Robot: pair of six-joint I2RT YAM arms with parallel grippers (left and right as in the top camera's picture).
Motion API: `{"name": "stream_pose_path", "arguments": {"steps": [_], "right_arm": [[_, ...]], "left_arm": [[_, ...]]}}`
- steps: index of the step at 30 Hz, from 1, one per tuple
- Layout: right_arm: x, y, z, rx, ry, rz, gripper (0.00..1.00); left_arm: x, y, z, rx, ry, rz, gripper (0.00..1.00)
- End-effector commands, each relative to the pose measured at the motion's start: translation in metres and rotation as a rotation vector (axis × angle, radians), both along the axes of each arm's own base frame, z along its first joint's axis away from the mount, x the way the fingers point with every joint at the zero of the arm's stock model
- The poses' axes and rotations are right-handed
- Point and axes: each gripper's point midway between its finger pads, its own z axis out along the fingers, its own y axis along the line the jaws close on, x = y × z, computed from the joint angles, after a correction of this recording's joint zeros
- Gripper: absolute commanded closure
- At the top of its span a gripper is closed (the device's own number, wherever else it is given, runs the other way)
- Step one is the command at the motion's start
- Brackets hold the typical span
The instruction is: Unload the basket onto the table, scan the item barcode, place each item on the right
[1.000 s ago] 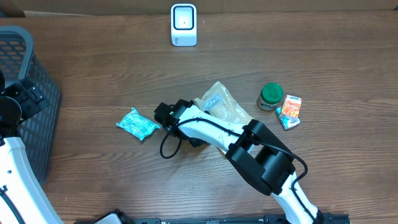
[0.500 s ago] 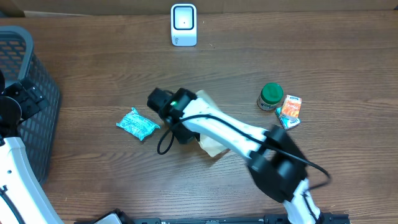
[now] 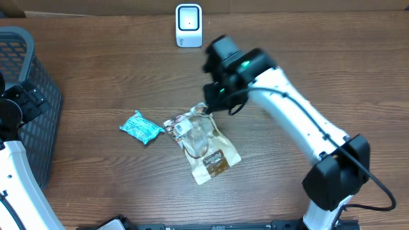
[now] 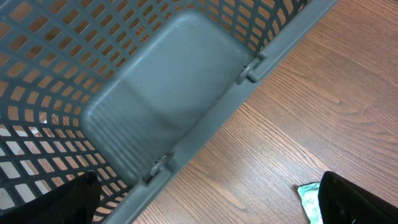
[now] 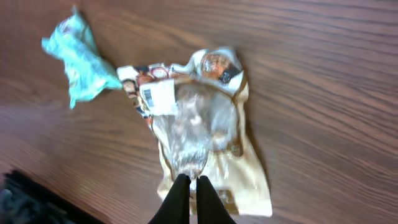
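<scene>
The item is a tan and clear snack pouch [image 3: 203, 145] with a white barcode label [image 5: 158, 98] near its top. In the right wrist view it lies flat on the wood. My right gripper [image 5: 189, 179] is shut on nothing, above the pouch. From overhead that gripper [image 3: 208, 108] is just past the pouch's far end. The white scanner [image 3: 189, 25] stands at the table's back edge, beyond the gripper. My left gripper [image 4: 211, 202] is open over the basket's rim with nothing between its fingers.
A grey plastic basket [image 3: 29, 102] fills the left edge. A teal packet [image 3: 141, 126] lies left of the pouch; its corner [image 4: 309, 199] shows by my left gripper's right finger. The right arm [image 3: 300, 121] crosses the right half of the table.
My right arm has swung from the table's middle up toward the scanner, leaving the pouch on the table. The pouch now shows its label end. The left arm has not moved.
</scene>
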Motion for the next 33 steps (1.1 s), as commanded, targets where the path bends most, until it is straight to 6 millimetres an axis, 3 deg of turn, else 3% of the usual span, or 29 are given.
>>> {"name": "stream_pose_path", "arguments": {"steps": [1, 3, 5, 10, 13, 18, 22, 33], "right_arm": [[-0.002, -0.012, -0.034, 0.053, 0.136, -0.016, 0.96], [-0.001, -0.027, -0.055, 0.018, 0.174, -0.039, 0.93], [0.0, -0.036, -0.068, 0.004, 0.203, -0.047, 0.76], [0.003, -0.04, -0.07, 0.007, 0.201, -0.04, 0.34], [-0.001, -0.037, -0.072, 0.026, 0.202, 0.026, 0.18], [-0.011, -0.023, -0.08, 0.124, 0.24, 0.152, 0.15], [-0.019, -0.016, -0.097, 0.182, 0.283, 0.225, 0.15], [-0.03, -0.023, -0.132, 0.23, 0.311, 0.256, 0.16]], "left_arm": [[-0.001, 0.003, 0.003, 0.018, 0.006, -0.001, 0.0], [-0.001, 0.003, 0.003, 0.018, 0.006, -0.001, 0.0], [-0.001, 0.003, 0.003, 0.018, 0.006, -0.001, 0.01], [-0.001, 0.003, 0.003, 0.018, 0.006, -0.001, 0.0], [-0.001, 0.003, 0.003, 0.018, 0.006, -0.001, 0.0], [-0.001, 0.003, 0.003, 0.018, 0.007, -0.001, 0.0], [-0.001, 0.003, 0.003, 0.018, 0.006, -0.001, 0.0], [-0.001, 0.003, 0.003, 0.018, 0.006, -0.001, 0.0]]}}
